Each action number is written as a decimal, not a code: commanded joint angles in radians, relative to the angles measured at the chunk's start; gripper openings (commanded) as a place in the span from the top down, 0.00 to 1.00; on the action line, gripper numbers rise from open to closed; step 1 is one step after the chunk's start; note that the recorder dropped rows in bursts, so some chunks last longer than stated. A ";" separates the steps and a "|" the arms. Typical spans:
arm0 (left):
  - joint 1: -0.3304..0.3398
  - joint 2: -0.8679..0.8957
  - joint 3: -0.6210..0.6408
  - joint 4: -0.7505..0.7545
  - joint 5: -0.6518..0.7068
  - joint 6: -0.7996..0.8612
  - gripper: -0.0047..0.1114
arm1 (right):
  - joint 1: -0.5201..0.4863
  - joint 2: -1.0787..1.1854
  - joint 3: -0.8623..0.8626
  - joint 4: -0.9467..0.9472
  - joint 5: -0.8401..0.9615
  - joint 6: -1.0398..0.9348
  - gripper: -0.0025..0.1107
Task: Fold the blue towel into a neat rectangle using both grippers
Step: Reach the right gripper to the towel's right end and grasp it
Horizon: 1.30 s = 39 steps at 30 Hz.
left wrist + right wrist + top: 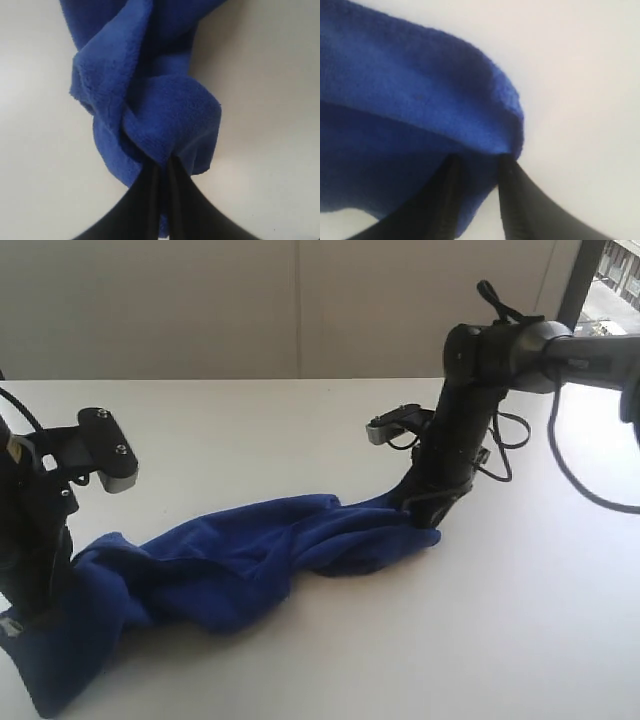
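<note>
Two ends pinned, I judge for spreading: left gripper (162,172) pinches bunched royal-blue plush towel (260,555); right gripper (479,165) straddles its corner, jaws parted.

No readable text, label or number appears anywhere.

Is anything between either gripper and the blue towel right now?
Nothing visible. The left gripper is shut on a bunched end of the blue towel, and the right gripper straddles a fold at the opposite end.
</note>
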 commanded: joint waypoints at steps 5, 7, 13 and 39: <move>0.000 -0.005 0.113 -0.118 -0.111 0.206 0.96 | -0.019 -0.067 0.235 0.007 0.082 0.016 0.74; 0.000 -0.005 0.118 -0.118 -0.129 0.208 0.96 | -0.019 -0.119 0.243 0.007 0.082 0.016 0.74; 0.000 -0.005 0.118 -0.118 -0.144 0.208 0.96 | -0.019 -0.231 0.256 0.006 0.082 0.001 0.74; 0.000 -0.005 0.118 -0.140 -0.166 0.208 0.96 | -0.022 -0.198 0.256 0.035 -0.283 -0.254 0.52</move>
